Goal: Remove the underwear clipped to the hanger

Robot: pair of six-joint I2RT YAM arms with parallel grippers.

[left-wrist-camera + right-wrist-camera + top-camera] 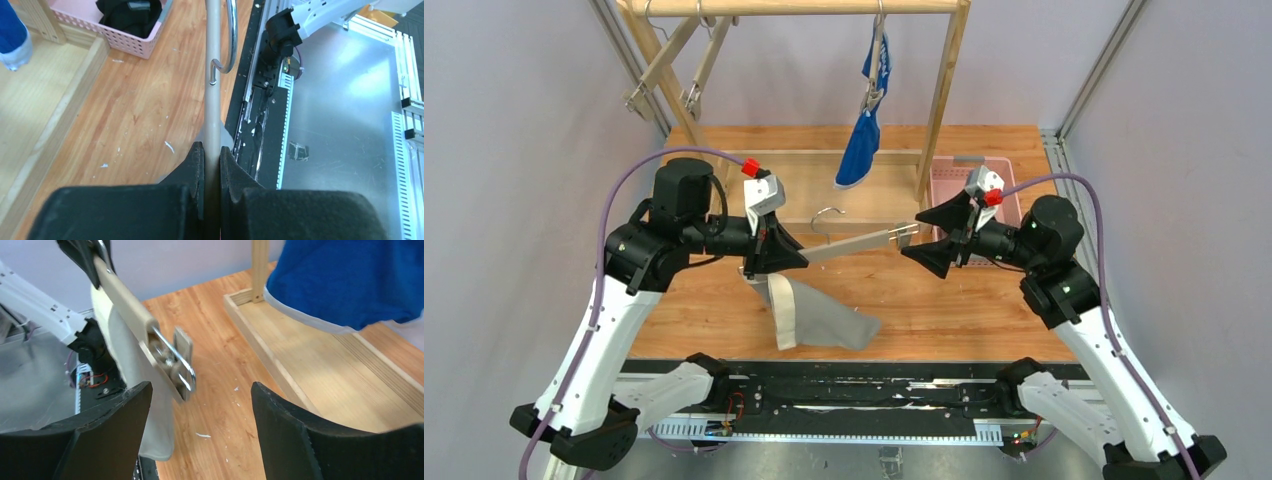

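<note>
My left gripper (pixel 792 257) is shut on the bar of a wooden hanger (pixel 854 245), held level above the table; the left wrist view shows the jaws (pixel 212 150) tight on the bar (pixel 213 90). The grey underwear (pixel 816 320) hangs from the hanger's left end above the table. My right gripper (pixel 914 236) is open at the hanger's right end. In the right wrist view the bare metal clip (pixel 176 362) sits between my fingertips, near the left finger (pixel 115 415), with the grey cloth (pixel 131 390) behind it. The blue underwear (pixel 864 130) hangs clipped on the rack. The black underwear (pixel 129 12) lies in the pink basket (pixel 125 42).
A wooden rack (pixel 944 95) stands at the back, with a flat base frame (pixel 280 355). Two bare hangers (pixel 669 70) hang at its left end. The pink basket (pixel 954 185) stands behind my right gripper. A metal rail (pixel 824 395) runs along the near table edge.
</note>
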